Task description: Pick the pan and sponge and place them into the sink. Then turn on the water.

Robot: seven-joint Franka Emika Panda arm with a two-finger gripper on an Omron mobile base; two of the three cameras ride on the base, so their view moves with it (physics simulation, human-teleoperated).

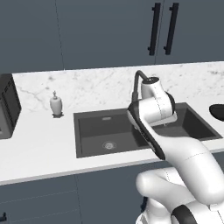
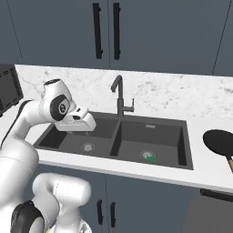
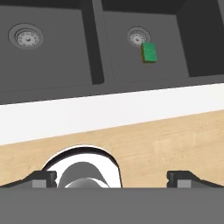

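We see the sponge (image 3: pixel 149 52) already lying in the sink's (image 2: pixel 182 145) right basin beside the drain, while the pan (image 2: pixel 220 142) sits on the tabletop (image 2: pixel 200 175) to the right, well apart from our tool (image 3: pixel 112 178), whose jaws stand spread and empty above the sink front, free to fetch it.

Sink (image 2: pixel 184 150) set into the tabletop (image 2: pixel 136 172), two basins side by side. Sponge (image 2: pixel 151 159) lies in the right basin, just beside its drain (image 2: pixel 145 154). Faucet (image 2: pixel 119 96) stands behind the divider between the basins. Pan (image 2: pixel 220 142) rests on the tabletop right of the sink. Soap dispenser (image 1: pixel 55 105) stands on the tabletop left of the sink. Cabinets (image 2: pixel 136 32) behind, above the tabletop.
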